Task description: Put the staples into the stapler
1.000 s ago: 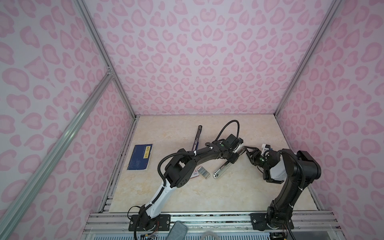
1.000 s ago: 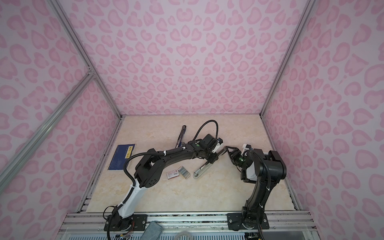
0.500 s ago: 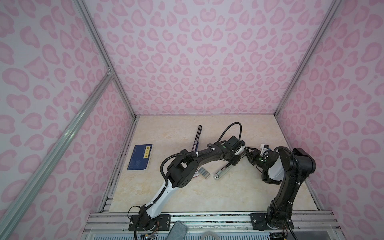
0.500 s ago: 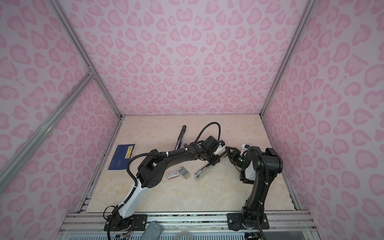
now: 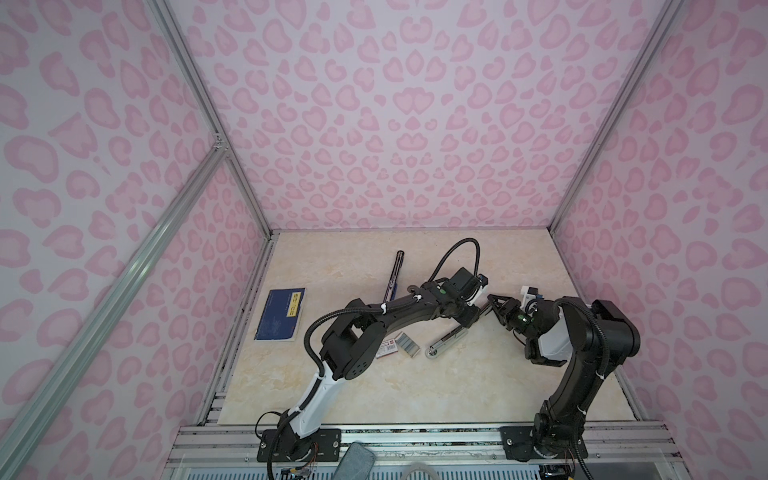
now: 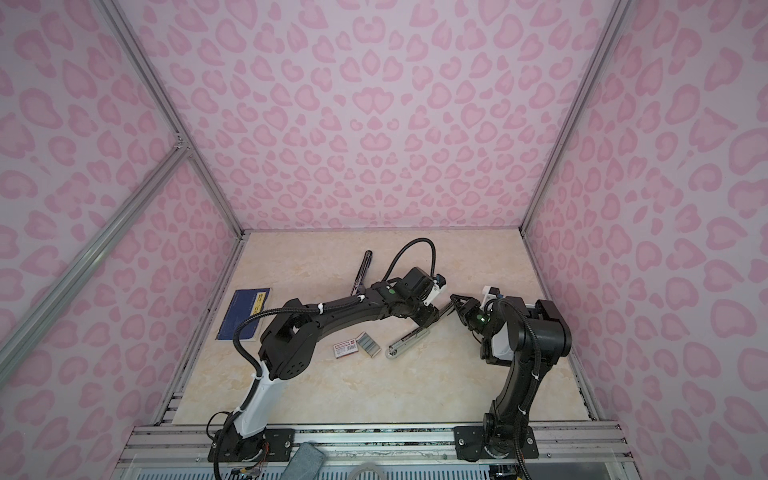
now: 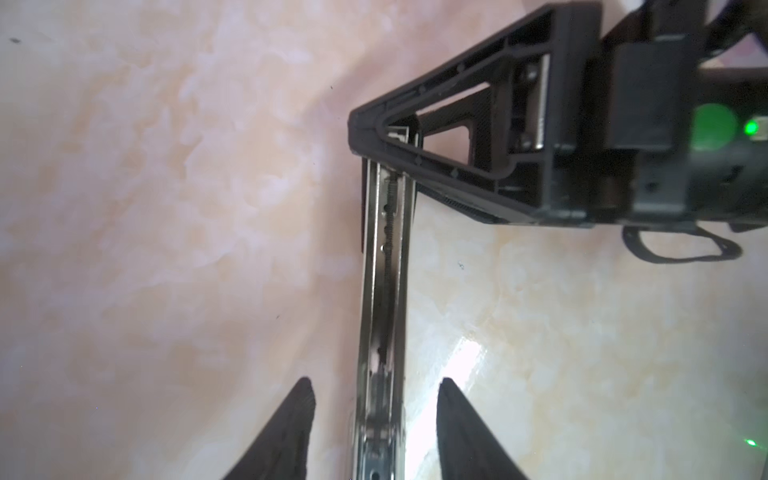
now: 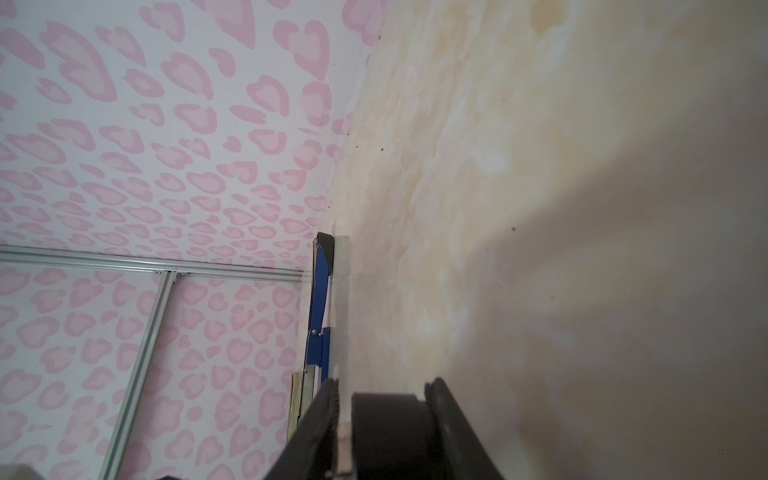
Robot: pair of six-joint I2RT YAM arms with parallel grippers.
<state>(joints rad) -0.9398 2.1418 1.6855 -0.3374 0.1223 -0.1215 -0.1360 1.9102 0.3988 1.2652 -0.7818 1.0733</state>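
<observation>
1. Nearest the front edge of the counter [image 5: 457,395], the staples [image 5: 407,344] lie as grey strips in their tray. The tray sits just beside the near end of the stapler magazine [image 5: 451,337], on my left arm's side. The white box with the red label [image 5: 386,347] lies just beside the tray, on the side away from the magazine. Neither has moved in the last second.

2. The stapler magazine is raised off the counter at its far end and runs obliquely from its near end toward my right arm. Its position is unchanged. The channel faces up, and the spring [image 7: 388,232] shows inside it.

3. My left fingers [image 7: 295,424] straddle the magazine partway along its length. A second ago they were clenched on it. They are now released, with bare counter showing between each finger and the magazine wall.

4. My right fingers [image 8: 453,424] are at the far end of the magazine. They have narrowed over the last second and now grasp that end. A black block and a pale strip fill the space between them.

5. The dark blue booklet [image 5: 281,313] lies well apart from the magazine, beyond the box, and has not moved.

6. Farthest back, a blue and black stapler part [image 5: 395,276] lies on the counter behind the magazine and has not moved. My left arm covers the space between the two, so I cannot tell whether they are joined.
</observation>
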